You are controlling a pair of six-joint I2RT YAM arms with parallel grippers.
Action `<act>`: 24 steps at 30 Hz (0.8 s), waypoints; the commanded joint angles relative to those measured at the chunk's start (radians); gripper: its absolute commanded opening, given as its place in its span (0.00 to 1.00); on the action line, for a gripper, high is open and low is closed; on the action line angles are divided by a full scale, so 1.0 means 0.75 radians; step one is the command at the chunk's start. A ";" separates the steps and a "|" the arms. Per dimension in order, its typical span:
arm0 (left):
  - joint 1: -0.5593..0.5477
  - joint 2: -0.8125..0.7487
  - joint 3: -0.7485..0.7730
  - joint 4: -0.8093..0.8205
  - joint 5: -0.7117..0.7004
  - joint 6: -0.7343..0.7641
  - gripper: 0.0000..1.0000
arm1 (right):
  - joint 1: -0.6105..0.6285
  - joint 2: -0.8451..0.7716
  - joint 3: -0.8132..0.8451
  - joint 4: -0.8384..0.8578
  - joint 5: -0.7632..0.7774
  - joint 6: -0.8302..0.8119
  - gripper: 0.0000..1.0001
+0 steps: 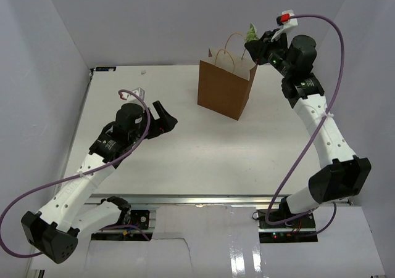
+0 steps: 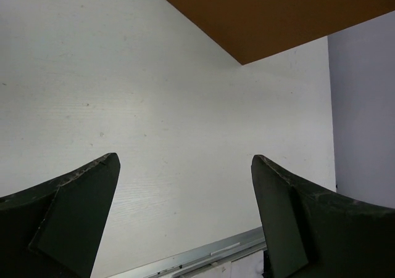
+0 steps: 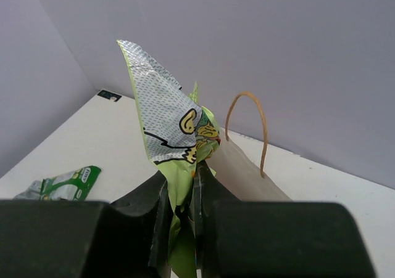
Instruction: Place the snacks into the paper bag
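We find little crowding the white surface point(image 1: 185, 148). The paper bag point(image 1: 226, 88) stands upright toward its far side, its thin looped handles point(image 3: 244, 94) rising free above the mouth. In the right wrist view, one green packet point(image 3: 65, 184) lies flat on the surface, off to the side. The right hand point(image 3: 183, 179) is clenched on a yellow-green snack packet point(image 3: 163, 121) and holds it in the air above the bag's far right corner, near the handles. We cannot see into the bag. The left hand point(image 1: 165, 119) hovers high over bare surface, well apart from the bag, its fingers point(image 2: 74, 216) spread wide and holding nothing.
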 commanded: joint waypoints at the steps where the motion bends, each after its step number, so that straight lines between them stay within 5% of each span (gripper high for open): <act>1: 0.007 -0.031 -0.035 -0.026 -0.071 -0.014 0.98 | -0.010 0.090 0.056 0.050 -0.039 0.016 0.08; 8: 0.007 0.037 -0.002 -0.041 -0.069 0.006 0.98 | -0.012 0.193 0.011 0.007 -0.107 -0.090 0.09; 12: 0.009 0.102 0.004 -0.041 -0.026 -0.029 0.98 | -0.012 0.231 0.021 -0.034 -0.132 -0.176 0.37; 13: 0.009 0.112 0.002 -0.043 -0.022 -0.037 0.98 | -0.012 0.235 0.031 -0.044 -0.132 -0.207 0.52; 16: 0.011 0.149 0.010 -0.045 -0.016 -0.055 0.98 | -0.016 0.221 0.050 -0.049 -0.142 -0.232 0.66; 20: 0.054 0.215 0.022 -0.057 0.072 -0.076 0.98 | -0.037 0.184 0.074 -0.122 -0.180 -0.232 0.72; 23: 0.124 0.294 0.034 -0.102 0.127 -0.084 0.98 | -0.129 0.133 0.068 -0.132 -0.380 -0.232 0.76; 24: 0.175 0.337 0.038 -0.139 0.138 -0.070 0.98 | -0.165 0.101 0.050 -0.132 -0.586 -0.232 0.77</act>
